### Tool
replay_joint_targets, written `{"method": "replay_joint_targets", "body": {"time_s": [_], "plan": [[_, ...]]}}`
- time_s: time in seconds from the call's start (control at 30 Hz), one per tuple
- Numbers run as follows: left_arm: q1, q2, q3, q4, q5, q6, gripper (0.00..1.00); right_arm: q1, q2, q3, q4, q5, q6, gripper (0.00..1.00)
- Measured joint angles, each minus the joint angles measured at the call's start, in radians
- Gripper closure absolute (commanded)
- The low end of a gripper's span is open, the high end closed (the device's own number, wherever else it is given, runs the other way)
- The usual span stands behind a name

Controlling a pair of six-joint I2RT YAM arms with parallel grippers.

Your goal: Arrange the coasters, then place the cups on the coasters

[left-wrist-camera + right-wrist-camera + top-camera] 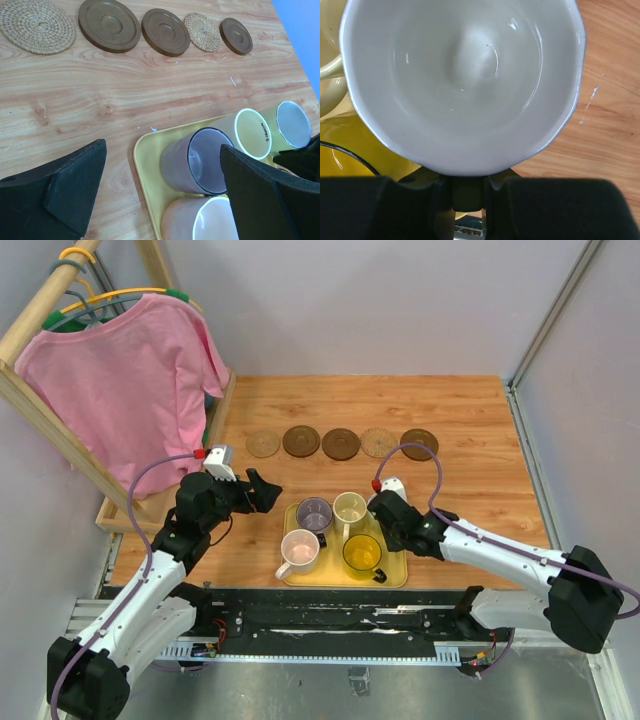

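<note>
1. Five thin round coasters lie side by side in one row on the far part of the wooden desk (470, 420). From the left they are a large woven tan coaster (263, 443), a dark brown coaster (301, 440), a second dark brown coaster (340, 443), a small woven tan coaster (379, 442) and a third dark brown coaster (418, 443).
2. A rectangular yellow plastic tray (325, 575) sits near the arms' bases, well apart from the row.
3. On the tray stand a purple-grey translucent cup (314, 513) and a cream cup (350, 508) at the far side. A pale pink cup (299, 552) and a translucent yellow cup (362, 553) stand at the near side.
4. The whitish pale-green cup (465, 75) is at the tray's far right corner and fills the right wrist view. Whether it rests on the tray or is raised cannot be told.
5. The right gripper (467, 195) has its fingers drawn close together, clamped on the handle at that cup's near side.
6. The left gripper (164, 150) hangs over the desk just left of the tray, fingers spread wide apart and holding nothing.
</note>
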Motion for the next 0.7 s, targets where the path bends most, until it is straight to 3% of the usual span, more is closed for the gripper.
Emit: {"method": "replay_joint_targets", "body": {"time_s": [0.43, 0.7], "plan": [[0.0, 0.0, 0.0, 0.0, 0.0, 0.0, 0.01, -0.03, -0.1, 0.035, -0.022, 0.032, -0.108, 0.99], [0.0, 0.014, 0.0, 0.015, -0.002, -0.001, 0.01, -0.267, -0.134, 0.039, 0.062, 0.002, -0.214, 0.99]]}}
